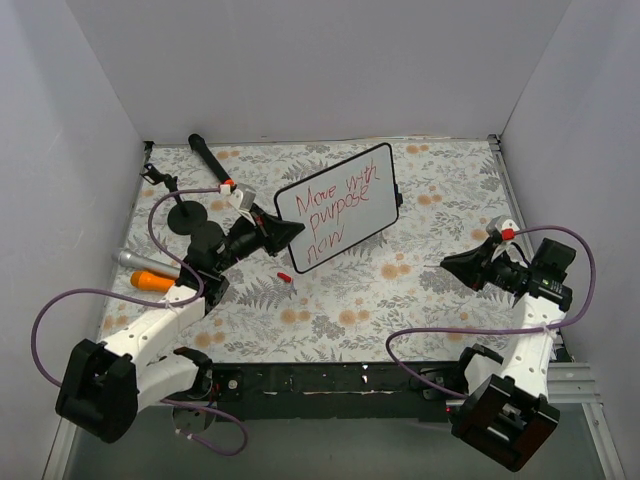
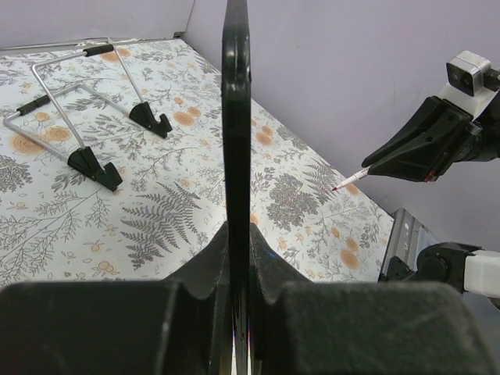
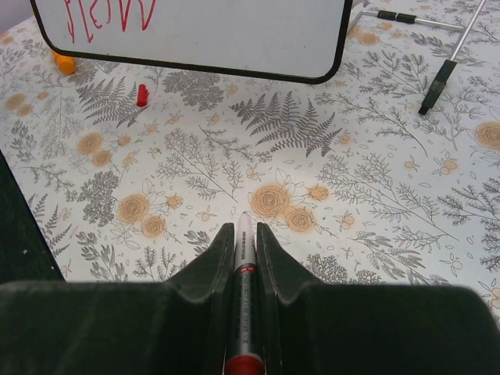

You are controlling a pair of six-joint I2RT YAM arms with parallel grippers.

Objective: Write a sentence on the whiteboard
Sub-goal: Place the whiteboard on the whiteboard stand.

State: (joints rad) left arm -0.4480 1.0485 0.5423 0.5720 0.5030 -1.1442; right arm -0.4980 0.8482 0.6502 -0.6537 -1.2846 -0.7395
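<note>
The whiteboard (image 1: 345, 200) is held tilted above the table, with my left gripper (image 1: 288, 233) shut on its lower left edge. The sentence (image 1: 335, 205) on it is in red marker and reads "Move with purpose now". In the left wrist view the whiteboard (image 2: 235, 101) shows edge-on, pinched by my left gripper (image 2: 237, 228). My right gripper (image 1: 452, 265) hangs to the right of the board, apart from it, shut on a red marker (image 3: 244, 262). The marker's uncapped tip (image 2: 348, 184) points toward the board. In the right wrist view my right gripper (image 3: 244, 228) faces the whiteboard's lower edge (image 3: 203, 39).
A small red marker cap (image 1: 284, 277) lies on the floral mat below the board. A wire stand (image 2: 86, 101) with black feet sits behind the whiteboard. An orange object (image 1: 150, 282) and a grey one (image 1: 135, 260) lie by the left arm. White walls enclose the table.
</note>
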